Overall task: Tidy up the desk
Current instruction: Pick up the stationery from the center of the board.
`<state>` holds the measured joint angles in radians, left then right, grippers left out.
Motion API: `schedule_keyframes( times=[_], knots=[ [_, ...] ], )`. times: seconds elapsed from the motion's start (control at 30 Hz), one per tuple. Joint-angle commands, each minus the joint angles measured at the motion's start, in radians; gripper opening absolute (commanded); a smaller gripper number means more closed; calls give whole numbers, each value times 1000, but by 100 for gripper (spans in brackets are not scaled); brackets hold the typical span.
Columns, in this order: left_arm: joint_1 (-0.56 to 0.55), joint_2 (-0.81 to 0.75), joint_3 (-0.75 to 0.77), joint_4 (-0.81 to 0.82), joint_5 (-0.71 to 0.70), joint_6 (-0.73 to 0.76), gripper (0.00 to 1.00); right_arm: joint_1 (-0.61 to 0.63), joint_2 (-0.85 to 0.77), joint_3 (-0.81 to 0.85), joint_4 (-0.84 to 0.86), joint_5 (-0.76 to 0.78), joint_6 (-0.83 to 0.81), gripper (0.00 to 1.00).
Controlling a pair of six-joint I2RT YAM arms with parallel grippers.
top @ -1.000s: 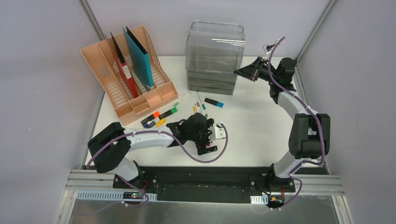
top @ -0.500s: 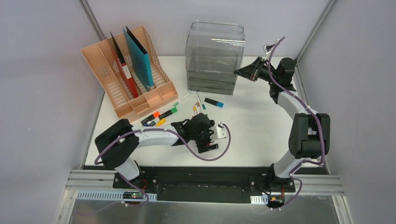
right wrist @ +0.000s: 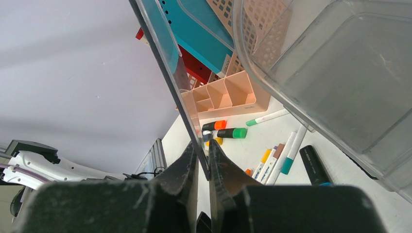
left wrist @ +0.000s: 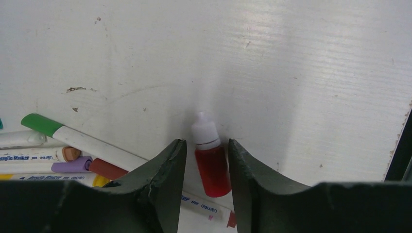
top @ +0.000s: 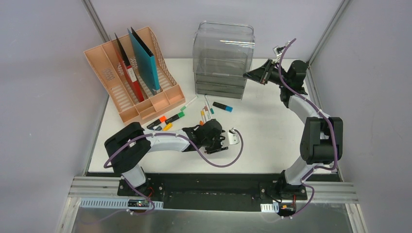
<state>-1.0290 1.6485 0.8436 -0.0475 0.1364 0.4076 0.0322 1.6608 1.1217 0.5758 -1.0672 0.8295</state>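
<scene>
Desk: white tabletop under both arms, pens scattered centre. Left gripper, jaws apart, straddles red bottle; right gripper pinches drawer box edge. Step, likely: grasping bottle. Next: close, lift.

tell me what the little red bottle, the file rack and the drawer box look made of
little bottle: probably plastic, with a slightly see-through red body and a matte white cap.
file rack: moulded plastic by the look of it, matte peach, with lattice-cut walls.
drawer box: hard clear plastic with a glossy grey tint. You can see through it, and it catches glare.
</scene>
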Motion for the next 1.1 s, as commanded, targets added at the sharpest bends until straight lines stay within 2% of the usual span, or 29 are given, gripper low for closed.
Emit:
schedule_keyframes(
  times=[0.0, 0.07, 0.2, 0.37, 0.7, 0.87, 0.97, 1.07],
  knots=[
    [-13, 10, 29, 1, -36, -8, 34, -18, -3, 10, 36, -4, 28, 8],
    [-13, 2, 29, 4, -40, -23, 25, -20, -3, 10, 36, -6, 28, 8],
    [-14, -18, 24, 42, -40, -83, 0, -20, -5, 10, 38, -5, 27, 8],
    [-12, -80, -15, 158, -67, -181, 0, -20, -10, 9, 38, -7, 22, 8],
    [28, -252, -216, 570, -91, -355, 0, -19, 2, 10, 45, -13, 34, 8],
    [135, -301, -285, 671, 8, -498, 0, -18, 2, 10, 47, -15, 36, 8],
    [234, -311, -361, 802, 85, -636, 0, -18, 2, 9, 47, -15, 36, 8],
    [300, -309, -421, 926, 96, -723, 0, -18, 2, 10, 47, -15, 36, 8]
  ],
)
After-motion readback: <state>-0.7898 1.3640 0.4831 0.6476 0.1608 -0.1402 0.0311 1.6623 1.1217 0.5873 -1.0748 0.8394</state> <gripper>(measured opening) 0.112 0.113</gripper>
